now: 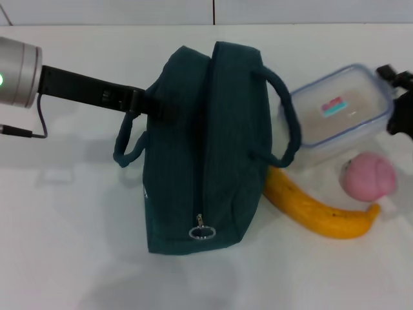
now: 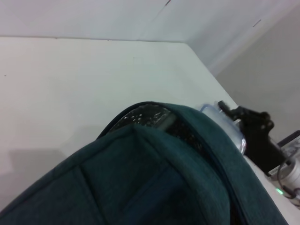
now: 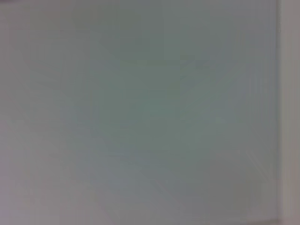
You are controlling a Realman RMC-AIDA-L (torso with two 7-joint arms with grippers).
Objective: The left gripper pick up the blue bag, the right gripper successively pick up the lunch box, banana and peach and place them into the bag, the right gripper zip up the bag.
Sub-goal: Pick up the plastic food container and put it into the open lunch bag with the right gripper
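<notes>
lengthwise, the blue bag [image 1: 206, 155] runs away from the robot, zip pull nearest; left jaws' state unclear, right jaws closed on something

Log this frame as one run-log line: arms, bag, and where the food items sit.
left gripper: at blue bag | right gripper: at lunch box | banana, peach: on table, outside bag | zipper: open

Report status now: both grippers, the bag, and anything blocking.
Left gripper at blue bag, far-left side. Right gripper at lunch box. Banana, peach outside bag. Handle lies over lunch box.
</notes>
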